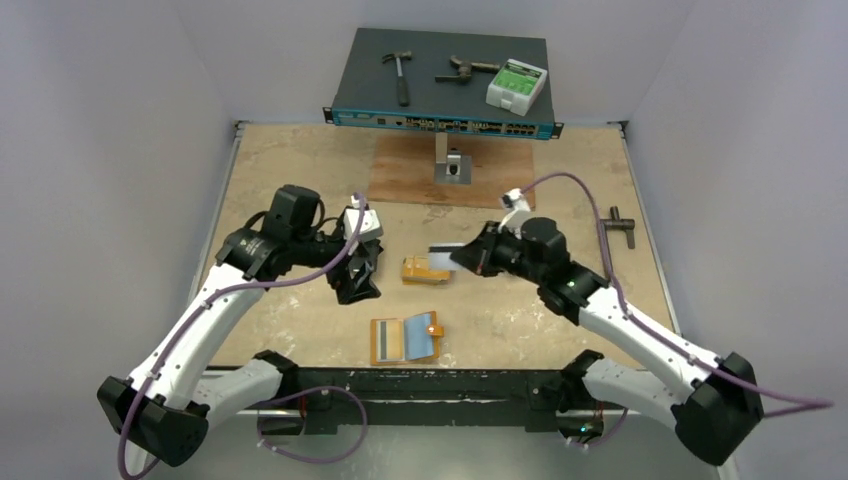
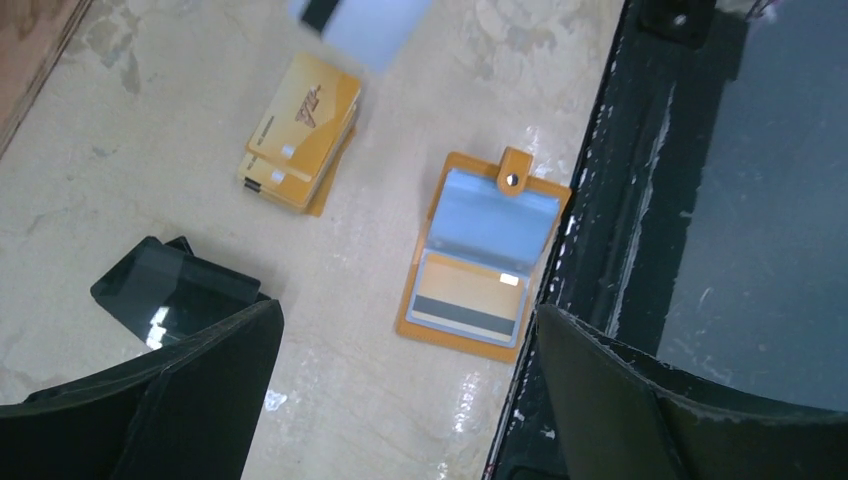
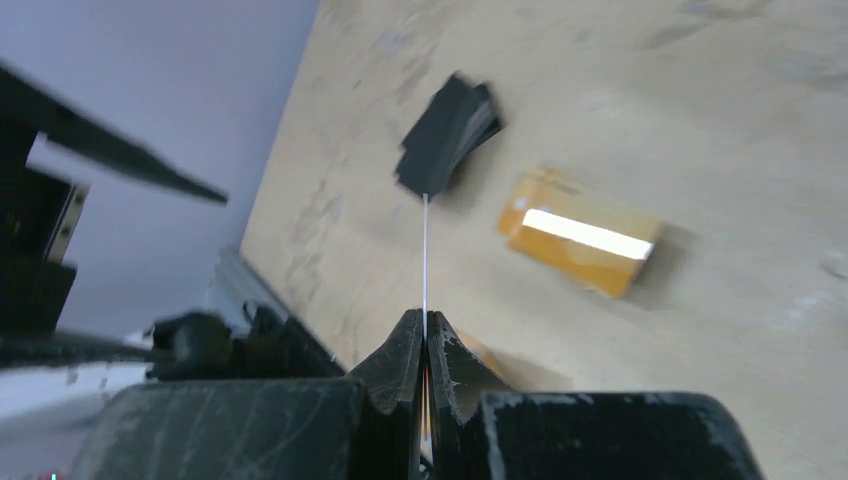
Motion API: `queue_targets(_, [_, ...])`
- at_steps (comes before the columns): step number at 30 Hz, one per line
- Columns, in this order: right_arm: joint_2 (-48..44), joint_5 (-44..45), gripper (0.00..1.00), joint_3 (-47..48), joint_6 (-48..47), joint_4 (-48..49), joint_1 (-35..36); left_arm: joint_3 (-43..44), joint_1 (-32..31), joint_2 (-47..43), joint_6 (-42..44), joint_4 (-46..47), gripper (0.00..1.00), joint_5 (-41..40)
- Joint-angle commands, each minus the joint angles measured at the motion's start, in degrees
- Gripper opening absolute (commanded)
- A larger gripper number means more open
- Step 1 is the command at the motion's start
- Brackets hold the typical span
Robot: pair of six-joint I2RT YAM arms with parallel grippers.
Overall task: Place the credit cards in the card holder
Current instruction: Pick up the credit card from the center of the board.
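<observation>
Tan marbled table point(image 1: 300, 180), grey walls all round
Right gripper point(image 1: 468, 256) clamped on silver card point(image 1: 440, 257); left gripper point(image 1: 357, 275) spread wide, empty; card holder point(image 1: 405, 340) lies open by near edge; yellow card stack point(image 1: 424, 270) mid-table

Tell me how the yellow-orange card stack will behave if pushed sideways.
The card stack likely shears apart rather than sliding whole: its cards lie offset. Their glossy faces probably slip easily over each other. Thin cards: probably light.
</observation>
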Motion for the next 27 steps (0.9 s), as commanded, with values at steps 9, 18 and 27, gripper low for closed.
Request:
queue_targets(9, [16.7,-5.4,0.00,19.9,-15.6,-2.3,22.6,6.4,11.9,0.8,12.7,-15.9,0.91,27.9])
queue_targets(18, [22.7,-5.3,0.00,33.9,-21.8,-11.8,30.4,8.0,13.2,1.6,26.5,-27.4,0.78,31.3])
queue_targets(27, [23.5,-3.6,0.00,41.1,-25.9,-19.8,31.8,9.0,13.2,0.8,32.8,-34.4,0.47,32.5])
